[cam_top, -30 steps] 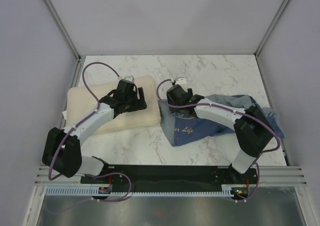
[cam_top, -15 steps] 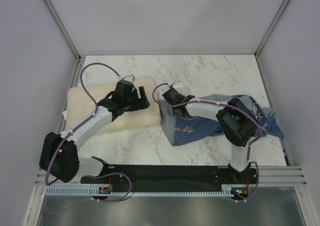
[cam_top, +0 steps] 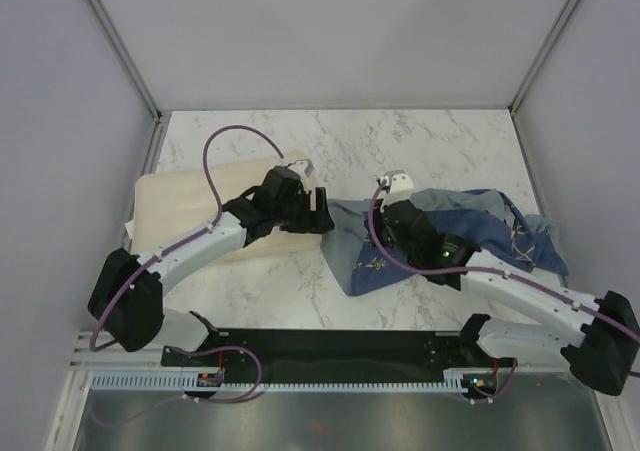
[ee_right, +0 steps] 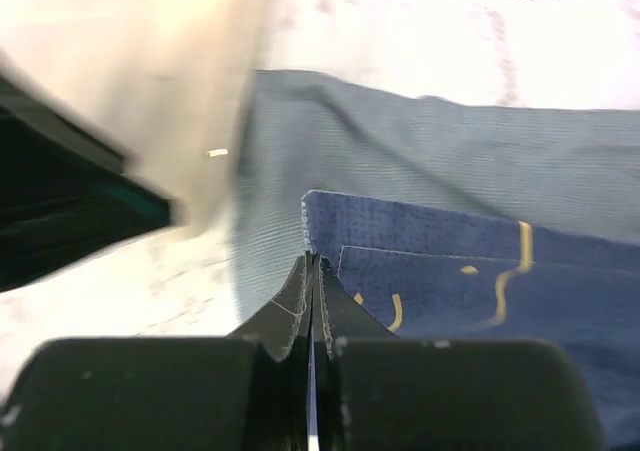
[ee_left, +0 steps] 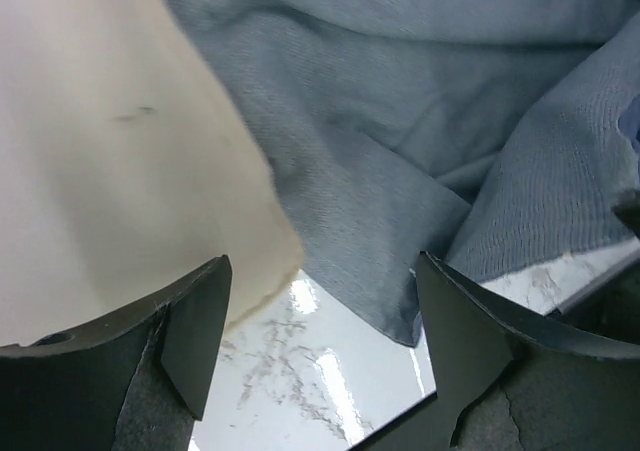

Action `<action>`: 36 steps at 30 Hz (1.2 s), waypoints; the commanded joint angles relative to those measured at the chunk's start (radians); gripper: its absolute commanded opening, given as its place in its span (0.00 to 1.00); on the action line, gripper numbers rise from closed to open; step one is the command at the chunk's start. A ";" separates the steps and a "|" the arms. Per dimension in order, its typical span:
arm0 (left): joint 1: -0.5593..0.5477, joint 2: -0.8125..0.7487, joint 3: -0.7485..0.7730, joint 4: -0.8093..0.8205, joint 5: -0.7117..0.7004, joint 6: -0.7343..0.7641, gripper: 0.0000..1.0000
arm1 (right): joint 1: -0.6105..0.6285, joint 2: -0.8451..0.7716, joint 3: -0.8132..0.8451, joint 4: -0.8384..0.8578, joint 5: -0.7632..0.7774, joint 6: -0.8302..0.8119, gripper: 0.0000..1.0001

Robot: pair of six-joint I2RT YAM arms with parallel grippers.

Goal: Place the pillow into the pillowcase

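The right tool has gone from spread to pressed together, its tips at the left hem of the pillowcase. It seems to be pinching the top layer, so the mouth looks ready to be lifted open. The left tool, spread and holding nothing, has slid right along the pillow to its right end; that pillow lies on the bench just left of the pillowcase, not yet inside.

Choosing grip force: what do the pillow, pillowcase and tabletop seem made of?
Pillow: soft matte cream fabric, likely stuffed; its edge is rounded.
Pillowcase: thin woven cloth, denim-like; weave and loose folds show.
Tabletop: hard glossy marble look, bright glare; stone or laminate, cannot tell.
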 commanded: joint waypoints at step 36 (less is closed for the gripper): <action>-0.418 0.127 -0.034 0.497 -0.080 0.002 0.02 | 0.109 -0.452 0.008 -0.282 0.133 0.179 0.34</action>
